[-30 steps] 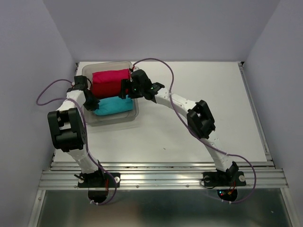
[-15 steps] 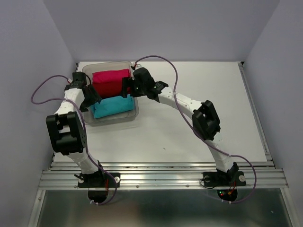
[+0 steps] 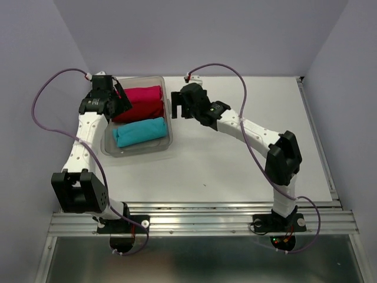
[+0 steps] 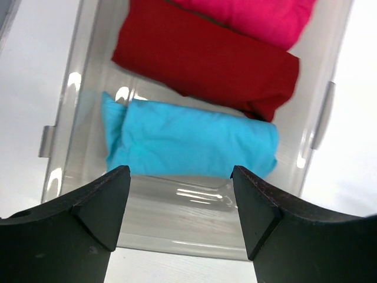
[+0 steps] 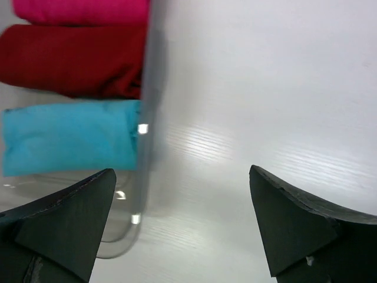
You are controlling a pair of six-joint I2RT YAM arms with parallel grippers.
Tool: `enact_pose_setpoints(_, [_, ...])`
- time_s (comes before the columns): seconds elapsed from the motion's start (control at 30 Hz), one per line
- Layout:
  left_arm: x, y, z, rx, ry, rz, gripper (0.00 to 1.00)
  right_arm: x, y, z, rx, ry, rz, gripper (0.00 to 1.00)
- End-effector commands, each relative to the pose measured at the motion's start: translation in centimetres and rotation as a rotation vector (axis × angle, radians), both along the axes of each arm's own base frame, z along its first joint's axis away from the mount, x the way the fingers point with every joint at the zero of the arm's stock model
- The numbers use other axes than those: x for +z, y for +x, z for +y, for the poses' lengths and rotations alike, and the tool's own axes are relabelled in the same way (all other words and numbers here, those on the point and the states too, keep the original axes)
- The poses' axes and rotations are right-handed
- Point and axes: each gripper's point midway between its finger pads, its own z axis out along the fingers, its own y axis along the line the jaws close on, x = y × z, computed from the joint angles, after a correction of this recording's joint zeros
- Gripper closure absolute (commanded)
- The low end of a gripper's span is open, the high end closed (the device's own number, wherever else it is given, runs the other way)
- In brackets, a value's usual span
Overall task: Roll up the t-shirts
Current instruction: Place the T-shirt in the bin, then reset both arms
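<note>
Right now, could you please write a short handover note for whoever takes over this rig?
Left hand: open and empty, above the left side of the clear tub.
Right hand: open and empty, over the bare table just right of the tub.
Things: all three shirts lie rolled side by side in the tub, with the pink t-shirt farthest, the dark red t-shirt in the middle and the turquoise t-shirt nearest the arm bases.
Done: every shirt in view is rolled and in the tub.
Left: no unrolled shirt shows, so probably only bringing both arms back.
</note>
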Motion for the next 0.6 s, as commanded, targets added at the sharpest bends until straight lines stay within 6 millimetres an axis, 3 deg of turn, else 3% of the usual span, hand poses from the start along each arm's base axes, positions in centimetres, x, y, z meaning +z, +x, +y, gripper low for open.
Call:
enact_pose_setpoints(0.0, [4.6, -0.7, -2.9, -0.092, 0.045, -0.127, 0.19, 0.8, 0.0, -8.0, -0.240, -0.134, -0.046, 0.00])
enact_pose_setpoints(0.1, [6.5, -1.6, -5.9, -0.193, 0.003, -0.223, 0.19, -0.1, -2.3, -12.2, -0.336, -0.209, -0.034, 0.00])
enact_pose_setpoints(0.13, [6.6, -1.6, -6.6, -0.216, -0.005, -0.245, 0.19, -1.7, -3.3, -13.5, -0.361, -0.238, -0.008, 0.00])
enact_pose_setpoints(0.2, [7.1, -2.0, -8.0, -0.258, -0.023, -0.278, 0.19, -2.3, -4.8, -15.7, -0.402, -0.269, 0.003, 0.00])
enact_pose_setpoints(0.23, [7.7, -2.4, -8.7, -0.281, -0.031, -0.303, 0.18, -1.4, -5.8, -16.6, -0.411, -0.251, -0.008, 0.00])
enact_pose_setpoints(0.3, [8.0, -2.9, -10.8, -0.343, -0.044, -0.328, 0.16, -2.6, -7.9, -18.7, -0.438, -0.258, 0.020, 0.00])
enact_pose_setpoints(0.37, [8.2, -3.5, -12.9, -0.397, -0.051, -0.337, 0.15, -3.6, -9.4, -20.1, -0.470, -0.253, 0.043, 0.00])
enact_pose_setpoints(0.4, [8.1, -3.8, -13.5, -0.415, -0.052, -0.335, 0.15, -5.3, -10.5, -21.3, -0.483, -0.286, 0.067, 0.00])
enact_pose_setpoints(0.57, [7.4, -5.1, -15.4, -0.452, -0.084, -0.323, 0.15, -6.9, -13.5, -23.9, -0.542, -0.262, 0.107, 0.00])
